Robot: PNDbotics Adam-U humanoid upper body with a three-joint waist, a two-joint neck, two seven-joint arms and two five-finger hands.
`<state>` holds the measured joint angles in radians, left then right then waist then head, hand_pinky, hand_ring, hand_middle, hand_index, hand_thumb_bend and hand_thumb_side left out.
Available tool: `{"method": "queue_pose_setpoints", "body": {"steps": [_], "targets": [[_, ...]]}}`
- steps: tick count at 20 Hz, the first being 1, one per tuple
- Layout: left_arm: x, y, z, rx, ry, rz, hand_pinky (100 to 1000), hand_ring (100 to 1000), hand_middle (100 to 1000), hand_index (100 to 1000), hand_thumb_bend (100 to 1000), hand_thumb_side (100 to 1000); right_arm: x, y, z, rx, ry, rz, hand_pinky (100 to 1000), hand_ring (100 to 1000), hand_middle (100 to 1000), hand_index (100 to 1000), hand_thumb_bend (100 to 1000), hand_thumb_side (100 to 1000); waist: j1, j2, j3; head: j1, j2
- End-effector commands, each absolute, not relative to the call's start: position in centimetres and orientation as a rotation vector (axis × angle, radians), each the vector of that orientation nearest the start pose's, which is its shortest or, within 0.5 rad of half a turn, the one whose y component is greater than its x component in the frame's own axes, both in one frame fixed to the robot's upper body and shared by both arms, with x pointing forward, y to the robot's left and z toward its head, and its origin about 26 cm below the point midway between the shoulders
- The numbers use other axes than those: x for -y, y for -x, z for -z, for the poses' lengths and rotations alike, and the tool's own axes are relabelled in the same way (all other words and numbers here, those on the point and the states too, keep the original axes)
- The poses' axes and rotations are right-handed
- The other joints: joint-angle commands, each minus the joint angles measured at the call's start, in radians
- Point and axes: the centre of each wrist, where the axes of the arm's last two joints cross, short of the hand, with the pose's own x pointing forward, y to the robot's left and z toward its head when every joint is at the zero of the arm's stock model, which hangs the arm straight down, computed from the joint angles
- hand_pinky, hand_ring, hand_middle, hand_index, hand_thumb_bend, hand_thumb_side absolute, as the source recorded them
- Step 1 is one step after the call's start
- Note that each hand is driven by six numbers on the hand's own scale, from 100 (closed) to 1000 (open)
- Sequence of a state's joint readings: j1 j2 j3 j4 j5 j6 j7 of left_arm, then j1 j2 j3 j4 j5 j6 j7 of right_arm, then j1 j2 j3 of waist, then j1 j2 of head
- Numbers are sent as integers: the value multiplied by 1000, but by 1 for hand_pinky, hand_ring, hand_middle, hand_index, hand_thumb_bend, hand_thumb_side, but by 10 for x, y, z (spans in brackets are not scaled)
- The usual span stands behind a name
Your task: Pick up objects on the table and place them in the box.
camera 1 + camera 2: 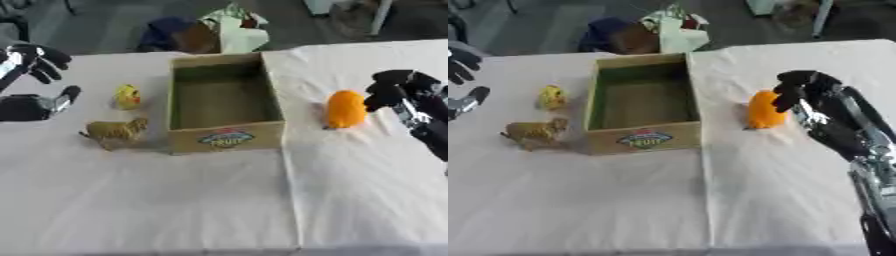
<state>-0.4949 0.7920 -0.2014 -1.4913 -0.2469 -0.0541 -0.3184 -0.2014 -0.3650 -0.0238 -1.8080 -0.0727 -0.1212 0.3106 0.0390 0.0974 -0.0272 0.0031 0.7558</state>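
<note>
The smooth orange egg-shaped toy (346, 109) stands upright on the white cloth-covered tabletop (219, 200), at three o'clock from the open brown cardboard box (226, 136), a little apart from its right wall. The box looks empty inside.

The right robot hand (807, 92) hovers just beside the orange toy, on its three o'clock side, with its black fingers (787, 97) curled downward and nothing in them; whether they already touch the toy cannot be told. The step in hand appears to be the left hand reaching for the animal toys on the other side of the box. To take the orange toy well later, the right hand's fingers should open wider, come around the toy's middle from the right and close there, since a rounded, slick body would likely slip out of a grip set high. Then lift it clear of the box's rim before carrying it toward nine o'clock.

At nine o'clock from the box lie a small yellow duck-like toy (128, 96) and, nearer, a tan four-legged animal figure (115, 131). The left robot hand (37, 60) hangs beyond them, fingers spread, holding nothing.
</note>
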Motion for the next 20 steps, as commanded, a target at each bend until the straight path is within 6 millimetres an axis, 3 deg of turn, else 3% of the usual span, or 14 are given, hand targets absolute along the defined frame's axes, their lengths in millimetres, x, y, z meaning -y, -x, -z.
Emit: {"method": "queue_pose_setpoints", "body": {"steps": [1, 9, 20], "targets": [[-361, -384, -197, 1494, -611, 1359, 660, 657, 670, 800, 295, 251, 301, -311, -143, 2048, -1, -675, 593, 613, 622, 782, 100, 517, 0, -14, -2, 4, 6], [-343, -415, -164, 1352, -499, 1511, 665, 658, 666, 802, 286, 247, 300, -311, -143, 2048, -7, -679, 593, 612, 622, 782, 100, 516, -3, -16, -5, 3, 7], [-325, -431, -140, 1303, -548, 1578, 675, 659, 671, 806, 272, 240, 300, -312, -141, 2046, -13, -677, 593, 612, 622, 782, 100, 519, -5, -14, -12, 4, 9]]}}
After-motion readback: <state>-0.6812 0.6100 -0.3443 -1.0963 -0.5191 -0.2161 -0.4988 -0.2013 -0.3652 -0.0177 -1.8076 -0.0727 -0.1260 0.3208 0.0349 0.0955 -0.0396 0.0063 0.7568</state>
